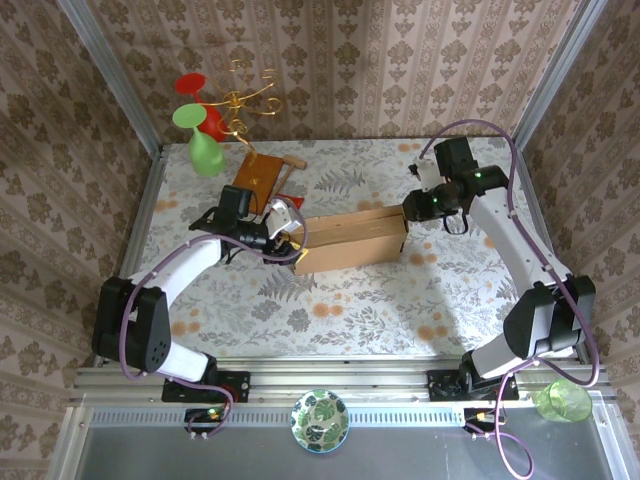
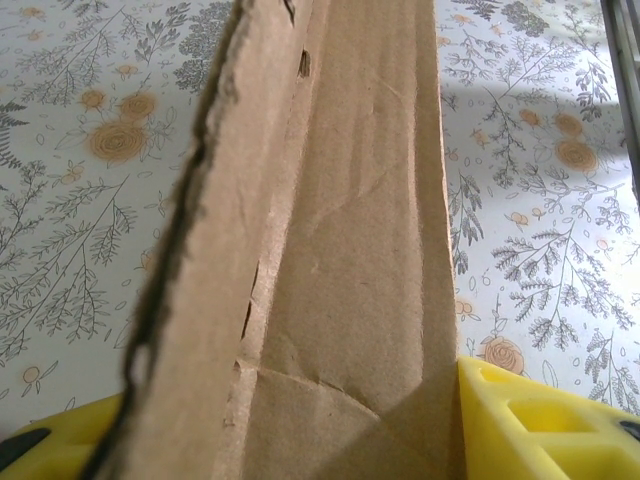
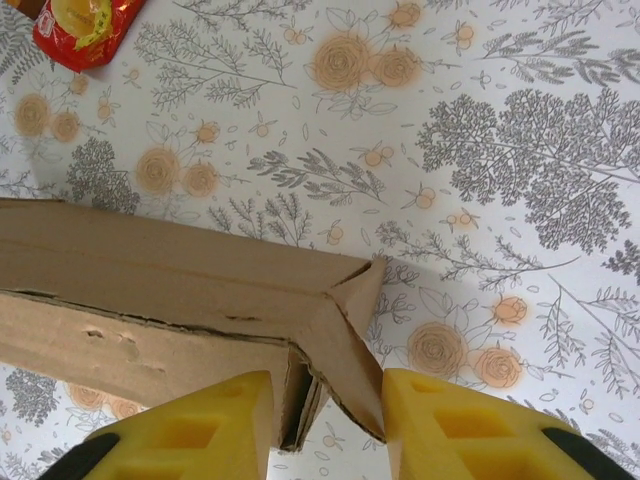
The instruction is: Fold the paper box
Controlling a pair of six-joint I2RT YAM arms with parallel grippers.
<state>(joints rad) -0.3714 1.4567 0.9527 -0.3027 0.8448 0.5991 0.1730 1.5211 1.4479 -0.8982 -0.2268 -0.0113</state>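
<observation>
While the paper box [image 1: 350,240] is lying in the middle of the table [image 1: 400,300], its long axis is running left to right across the top view, with the right end tilting slightly toward the upper part of the frame. The left pincer [image 1: 290,238] is sitting at the box's left end and the right pincer [image 1: 412,205] at its right end, so each arm is working on the end nearest to it and the box is stretching between them. In the left wrist view the cardboard is standing on edge and filling the whole gap between the yellow fingers [image 2: 540,420], so this pincer is gripping a raised wall, with its jaws set fairly wide. In the right wrist view the folded end flap at the lower middle of the frame is sitting between that pincer's fingers [image 3: 470,425]. The flap is touching one finger and lying just beside the other, which reads as a grip still closing on the corner. Once both ends are being held along one line, the next fold will probably turn on moving one end against the other along that long axis, and the right arm is looking better placed to tuck the flap.
</observation>
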